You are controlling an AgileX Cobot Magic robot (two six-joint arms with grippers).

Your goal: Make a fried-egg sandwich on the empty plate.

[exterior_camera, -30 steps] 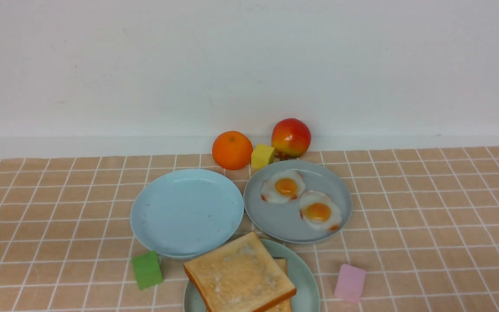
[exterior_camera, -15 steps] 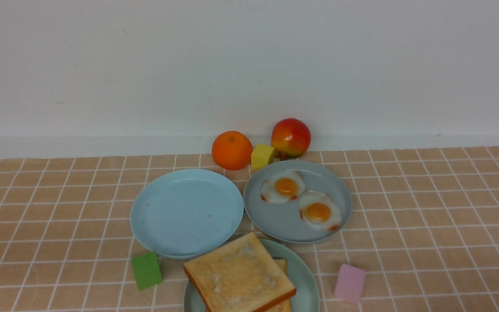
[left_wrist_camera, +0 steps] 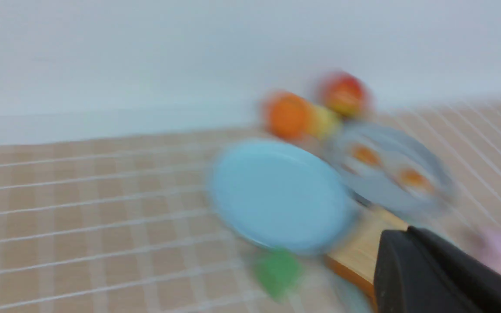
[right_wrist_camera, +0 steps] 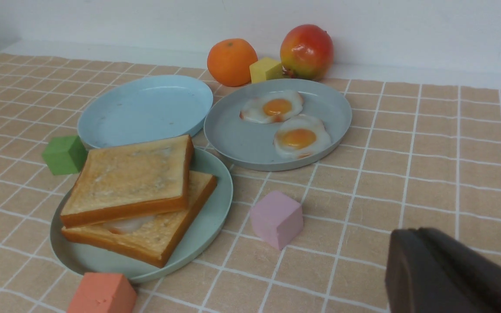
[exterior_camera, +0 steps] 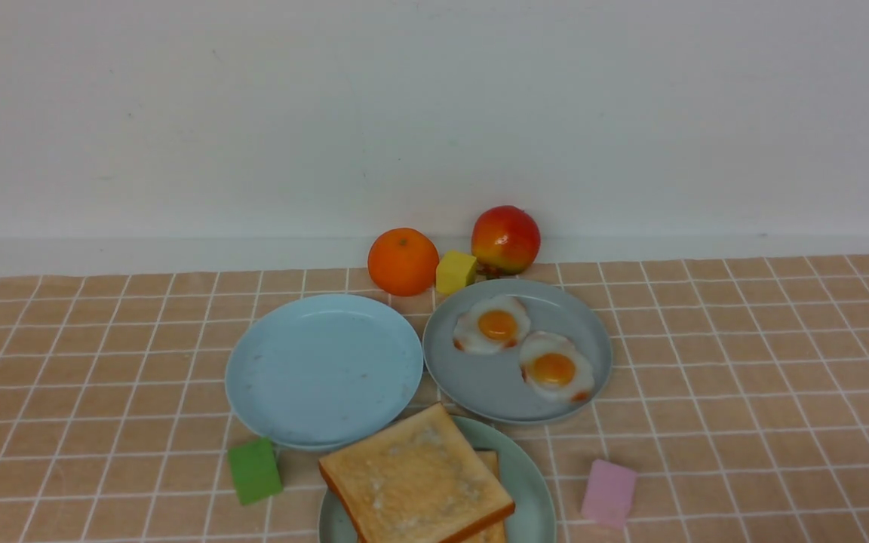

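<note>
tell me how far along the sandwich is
It looks built: two toast slices are stacked on the mint-green plate with white egg showing between them. Nothing is in hand; neither claw touches anything. Two spare eggs remain on the grey-blue plate. Nothing obvious is left.

Left hand (left_wrist_camera: 442, 271), right hand (right_wrist_camera: 450, 274): dark edges only.
</note>
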